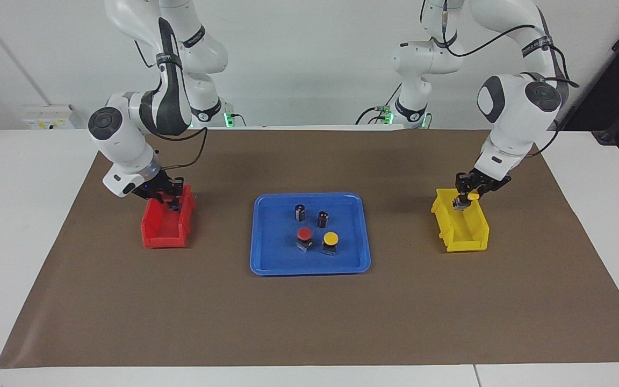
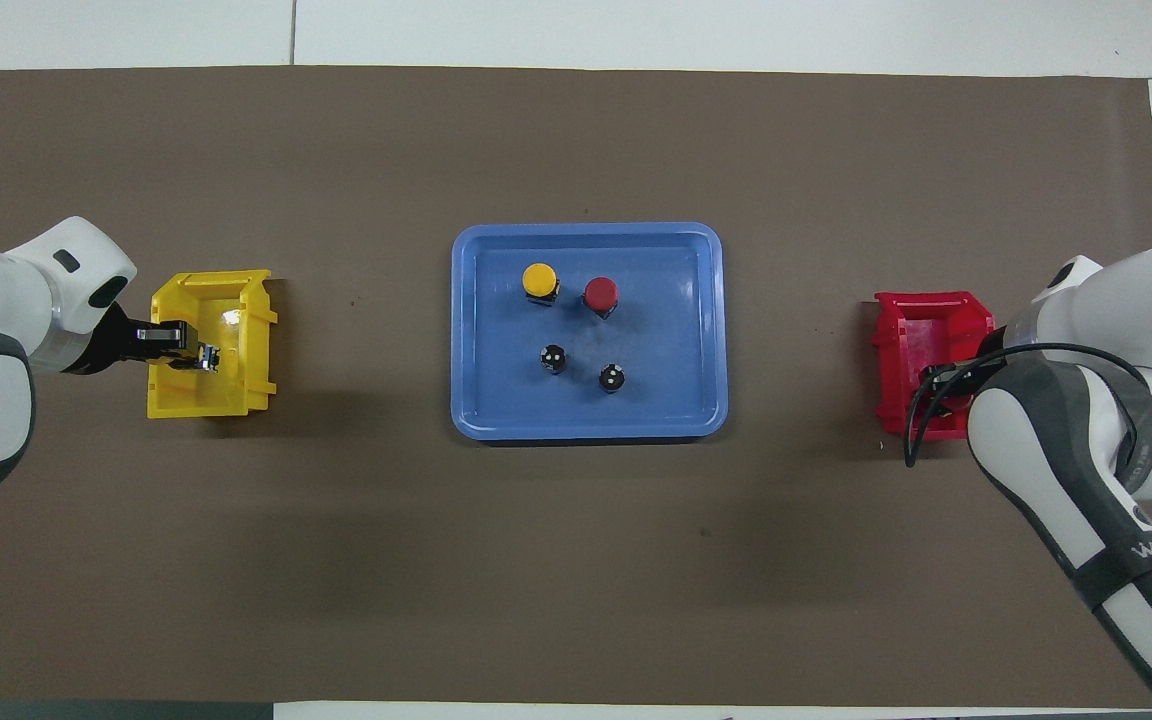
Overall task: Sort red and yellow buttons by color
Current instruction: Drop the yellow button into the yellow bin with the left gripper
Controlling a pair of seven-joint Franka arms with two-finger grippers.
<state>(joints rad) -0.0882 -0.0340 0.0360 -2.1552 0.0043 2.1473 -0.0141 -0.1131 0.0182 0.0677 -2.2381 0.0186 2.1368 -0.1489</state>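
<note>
Left gripper clamps a yellow button over the yellow bin, at its robot-side end. Right gripper grips a red button over the red bin. In the blue tray: 1 red and 1 yellow button, plus 2 dark cylinders nearer the robots.

A yellow button and red button (side by side) sit in the blue tray.
</note>
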